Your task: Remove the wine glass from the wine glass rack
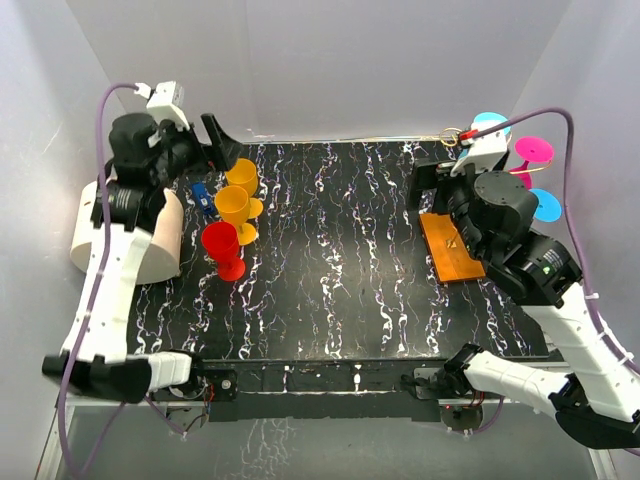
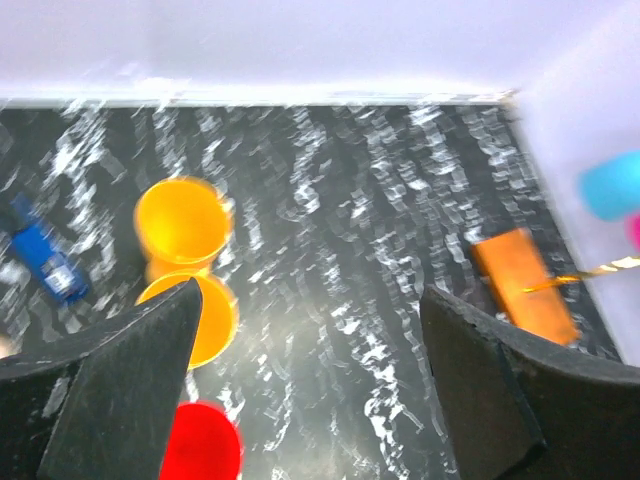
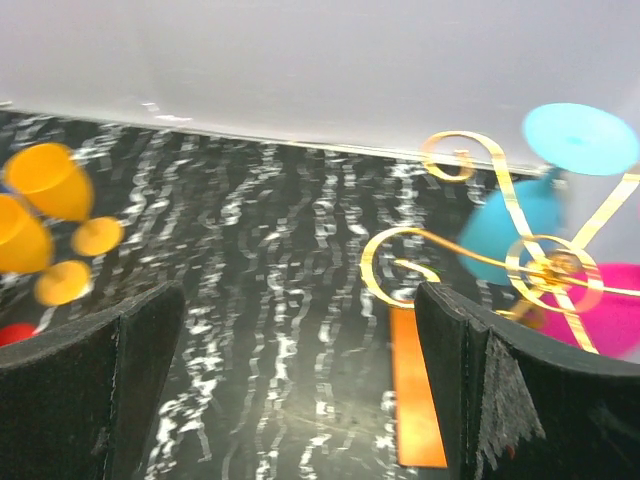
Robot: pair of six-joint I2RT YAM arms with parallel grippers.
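- The wine glass rack (image 1: 450, 250) stands at the right side of the black tabletop (image 1: 340, 260). It has a flat orange bottom and curly gold hooks (image 3: 545, 265) on top.
- A light blue wine glass (image 3: 515, 225) and a pink wine glass (image 3: 612, 315) hang upside down on the hooks.
- The right claw (image 3: 300, 290) is spread wide and holds nothing. It is up by the hooks and does not touch them.
- The left claw (image 2: 310, 300) is spread wide too, with nothing in it.
- It hangs over two orange glasses (image 1: 241, 175) and a red glass (image 1: 220, 245) that stand on the left side.
- A small blue thing (image 1: 199, 192) lies beside them.
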